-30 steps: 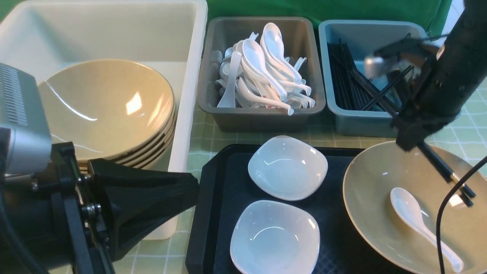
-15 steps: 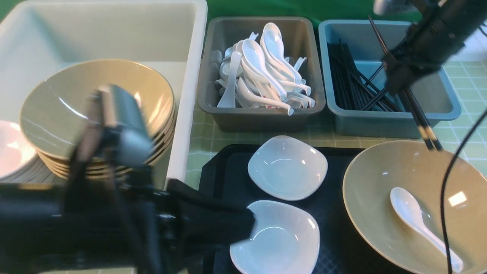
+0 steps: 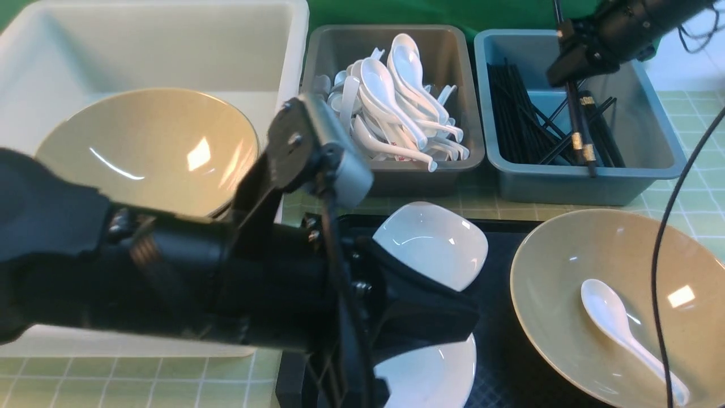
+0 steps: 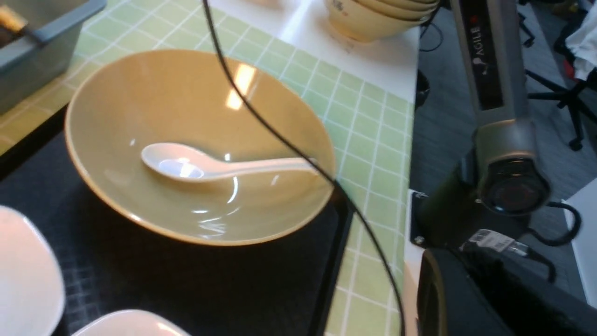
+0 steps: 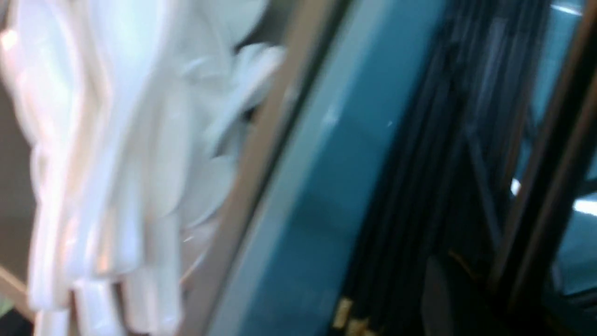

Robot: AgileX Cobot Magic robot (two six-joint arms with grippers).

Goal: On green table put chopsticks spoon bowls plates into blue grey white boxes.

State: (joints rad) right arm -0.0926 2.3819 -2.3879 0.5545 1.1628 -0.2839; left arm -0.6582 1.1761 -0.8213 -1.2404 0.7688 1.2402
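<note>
right end effector: clamping on chopsticks, holding them over blue box, gold-banded ends dipping inside
left end effector: fingers sitting together, hanging over plates on black tray
spoon: lying in bowl, bowl sitting on tray
bench: carrying boxes and tray

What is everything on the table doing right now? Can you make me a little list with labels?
White box: stack of tan bowls
Grey box: pile of white spoons
Blue box: loose chopsticks
Right gripper: shut on held pair of chopsticks, above the blue box
Left gripper: shut, over the near plate
Black tray: far plate, one bowl with a spoon inside
</note>
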